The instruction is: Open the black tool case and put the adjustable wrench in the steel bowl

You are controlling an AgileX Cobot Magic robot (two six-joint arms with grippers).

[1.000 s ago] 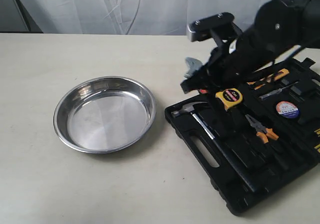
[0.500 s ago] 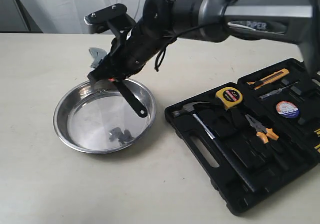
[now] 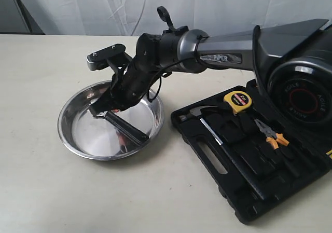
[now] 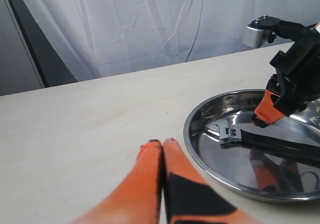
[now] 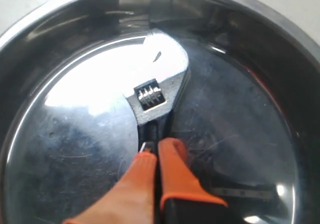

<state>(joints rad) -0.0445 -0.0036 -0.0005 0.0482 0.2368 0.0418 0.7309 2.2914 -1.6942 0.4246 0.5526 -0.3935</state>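
Observation:
The steel bowl [image 3: 65, 135] sits left of centre on the table. My right gripper [image 3: 111, 106] reaches across into it, shut on the black handle of the adjustable wrench [image 3: 128, 131]. The right wrist view shows that gripper [image 5: 156, 152] clamped on the handle, with the wrench's silver head [image 5: 161, 91] low over the bowl's [image 5: 250, 49] floor; whether it touches I cannot tell. The black tool case [image 3: 244, 192] lies open at the right. My left gripper [image 4: 162, 143] is shut and empty, raised above the table, and the wrench [image 4: 231, 134] shows beyond it.
Inside the case lie a hammer [image 3: 208, 125], a yellow tape measure [image 3: 237, 101] and orange-handled pliers [image 3: 273, 135]. A white curtain hangs behind the table. The right arm spans the space between case and bowl.
The right arm swung left from above the case to the bowl, carrying the wrench. It then lowered the wrench from above the rim down into the bowl.

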